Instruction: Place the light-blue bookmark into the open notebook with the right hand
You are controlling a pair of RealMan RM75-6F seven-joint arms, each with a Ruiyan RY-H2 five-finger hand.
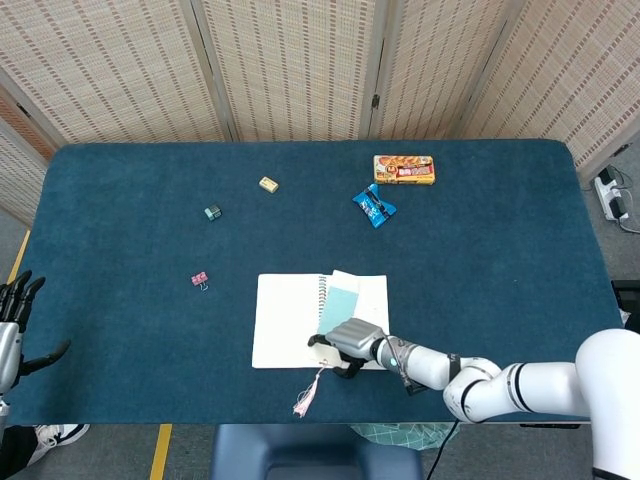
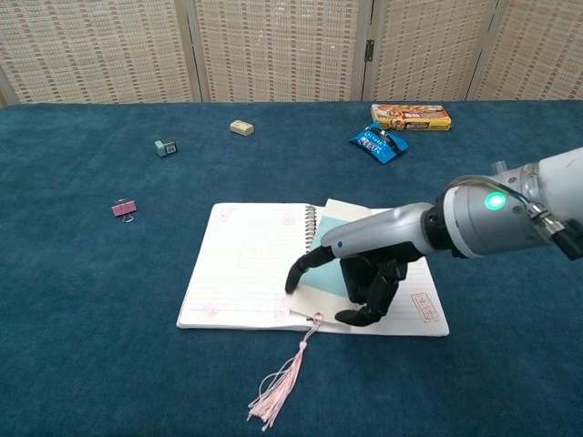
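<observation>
The open notebook [image 1: 285, 320] [image 2: 241, 264] lies flat near the table's front edge. Along its spiral and right page lies the light-blue bookmark [image 1: 338, 303] [image 2: 330, 233]. Its pink tassel [image 1: 306, 397] [image 2: 278, 387] trails off the front edge onto the cloth. My right hand [image 1: 350, 345] [image 2: 364, 273] is on the bookmark's lower half and holds it against the page, one finger stretched left and the others curled down. That hand hides the bookmark's lower part. My left hand [image 1: 12, 325] hangs off the table's left edge with fingers apart, holding nothing.
At the back right stand an orange snack box [image 1: 404, 169] and a blue packet [image 1: 374, 206]. A small green block [image 1: 212, 212] and a pink binder clip [image 1: 200, 279] lie left of the notebook, a cream eraser behind it.
</observation>
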